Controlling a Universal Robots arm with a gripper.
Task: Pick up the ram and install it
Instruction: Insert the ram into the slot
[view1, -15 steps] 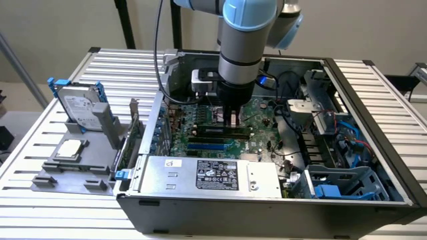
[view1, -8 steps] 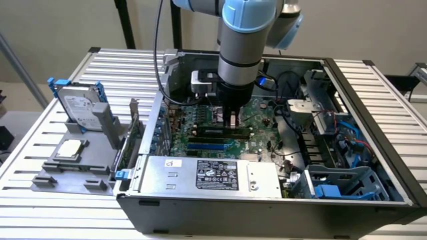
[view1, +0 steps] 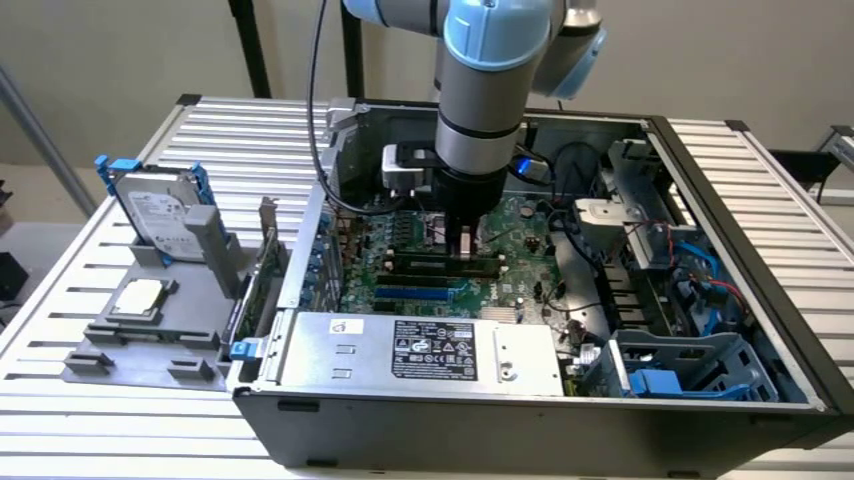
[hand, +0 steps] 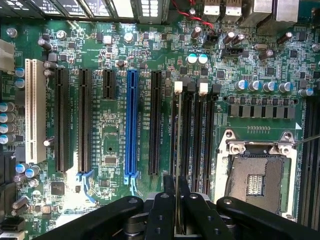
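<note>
The ram (hand: 178, 140) appears edge-on in the wrist view as a thin pale line. It runs along the memory slot with the white latch (hand: 178, 88) on the green motherboard (hand: 115, 65). My gripper (hand: 177, 182) is shut on the ram, with one black fingertip (hand: 169, 186) pressed against each side of it. I cannot tell whether the stick sits in the slot or hovers just above it. In the exterior view the gripper (view1: 463, 243) reaches straight down into the open computer case (view1: 747, 250), over the black memory slots (view1: 430, 266) at the board's middle.
The empty processor socket (hand: 255, 175) lies beside the memory slots, and a blue slot (hand: 131, 125) and black slots lie on the other side. At the exterior view's left, a grey holder (view1: 147, 340) carries a hard drive (view1: 158, 215), a silver processor chip (view1: 140, 298) and a green expansion card (view1: 254, 290). The power supply (view1: 427, 350) fills the case's front left.
</note>
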